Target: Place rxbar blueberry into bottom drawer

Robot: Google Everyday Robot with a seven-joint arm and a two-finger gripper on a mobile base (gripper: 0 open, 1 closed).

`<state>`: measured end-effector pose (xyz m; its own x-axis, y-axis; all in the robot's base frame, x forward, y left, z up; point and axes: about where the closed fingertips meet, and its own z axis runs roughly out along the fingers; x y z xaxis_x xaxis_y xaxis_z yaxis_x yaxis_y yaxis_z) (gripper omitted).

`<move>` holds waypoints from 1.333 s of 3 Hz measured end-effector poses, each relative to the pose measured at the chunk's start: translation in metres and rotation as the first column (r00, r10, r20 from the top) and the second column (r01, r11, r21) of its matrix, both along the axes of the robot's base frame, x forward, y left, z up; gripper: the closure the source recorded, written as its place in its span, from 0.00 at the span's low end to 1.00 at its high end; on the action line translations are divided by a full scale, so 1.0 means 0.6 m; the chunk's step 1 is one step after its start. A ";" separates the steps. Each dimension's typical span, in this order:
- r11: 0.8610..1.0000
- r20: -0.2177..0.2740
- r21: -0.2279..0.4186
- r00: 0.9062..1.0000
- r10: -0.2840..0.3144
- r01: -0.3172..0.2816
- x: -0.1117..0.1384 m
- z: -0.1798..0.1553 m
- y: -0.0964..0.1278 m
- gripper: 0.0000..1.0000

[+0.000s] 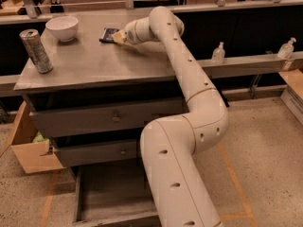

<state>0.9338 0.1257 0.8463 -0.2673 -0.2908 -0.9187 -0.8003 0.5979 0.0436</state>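
The rxbar blueberry (108, 34) is a small dark flat bar lying on the grey cabinet top (94, 63), toward the back, right of the bowl. My gripper (118, 37) is down at the bar's right end and touches or overlaps it. The arm reaches over the cabinet from the front right. The bottom drawer (106, 193) is pulled out at floor level, with nothing visible inside. My arm hides its right part.
A silver can (37, 51) stands at the front left of the top, and a white bowl (62, 27) sits at the back left. Two upper drawers with round knobs (116, 119) are shut. A cardboard box (28, 148) stands on the floor at the left. Two pump bottles (218, 53) stand on a ledge at the right.
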 end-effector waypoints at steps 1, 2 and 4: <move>1.000 -0.003 -0.007 1.000 0.007 -0.007 -0.004 -0.002 -0.011 1.00; 0.999 0.003 0.004 0.999 0.052 -0.052 -0.022 0.012 -0.017 1.00; 0.994 0.008 0.015 0.994 0.106 -0.106 -0.050 0.048 -0.003 0.85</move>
<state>0.9035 0.1237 0.8751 -0.2291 -0.3028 -0.9251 -0.8595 0.5090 0.0463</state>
